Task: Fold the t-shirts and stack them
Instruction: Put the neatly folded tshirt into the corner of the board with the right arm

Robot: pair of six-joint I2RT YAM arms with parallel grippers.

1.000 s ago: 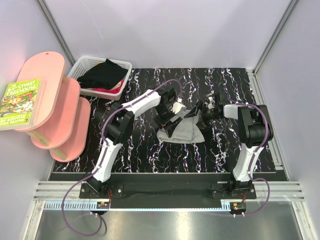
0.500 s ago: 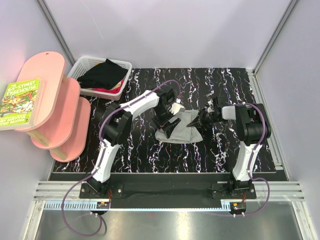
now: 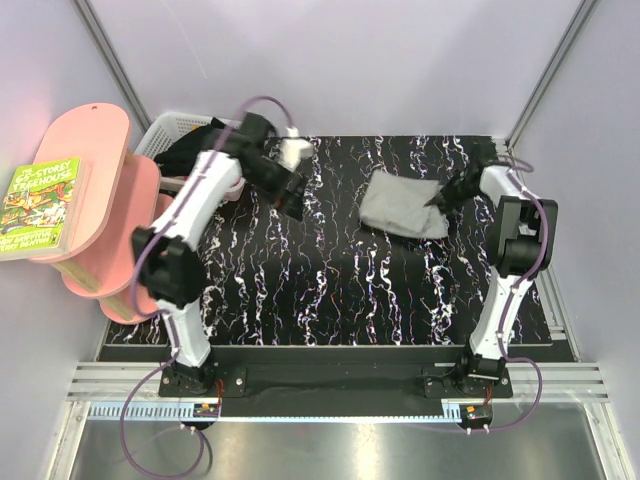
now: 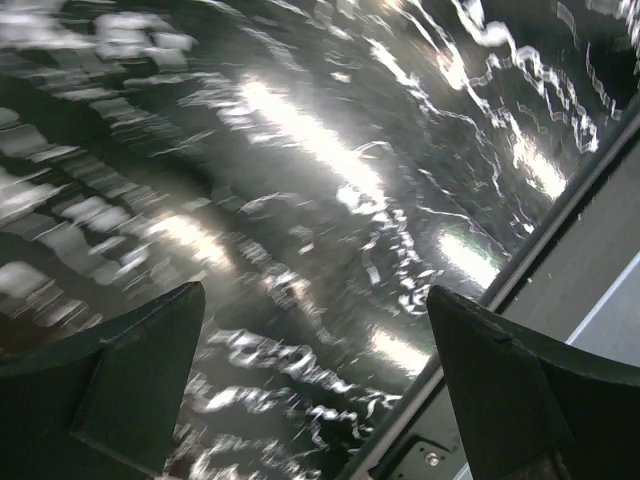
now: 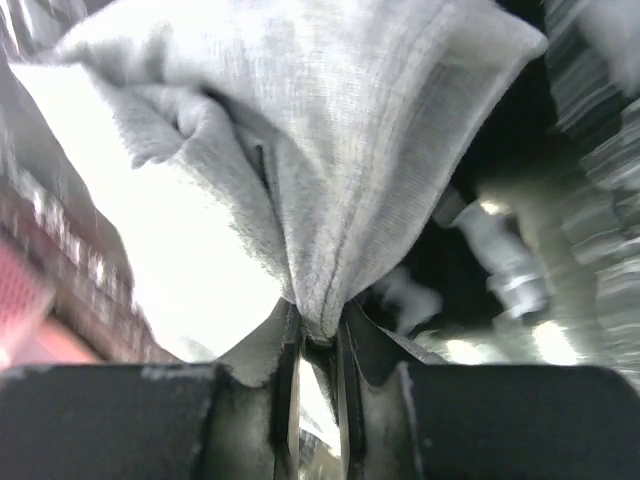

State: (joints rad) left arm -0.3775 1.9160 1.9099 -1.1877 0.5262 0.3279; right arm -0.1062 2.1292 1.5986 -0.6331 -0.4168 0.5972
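Progress check: I'd call it about halfway. The grey t-shirt (image 3: 395,203) is down to a compact, roughly rectangular bundle on the far right part of the bench (image 3: 330,290), so the folding on that one looks mostly done. The right hand (image 3: 440,197) hasn't let go of it though. In the right wrist view the fingers are pinched narrow on a bunched bit of grey cloth at the bundle's right edge. I can't tell if that edge is flat on the bench or lifted a little.

The black t-shirt (image 3: 195,152) is a crumpled heap in the white basket (image 3: 160,132) at the far left corner, not folded at all as far as I can see. The left arm hides part of it, and something pinkish-red shows under it, but I can't make out what.

The left hand (image 4: 312,300) is wide apart with nothing in it, hovering over bare bench just right of the basket. My guess is it's lined up to go for the black one, but that's only a guess.

What's left, as I see it:
- release and tidy the grey bundle
- get the black shirt out and fold it
- put one on the other, since nothing is stacked yet
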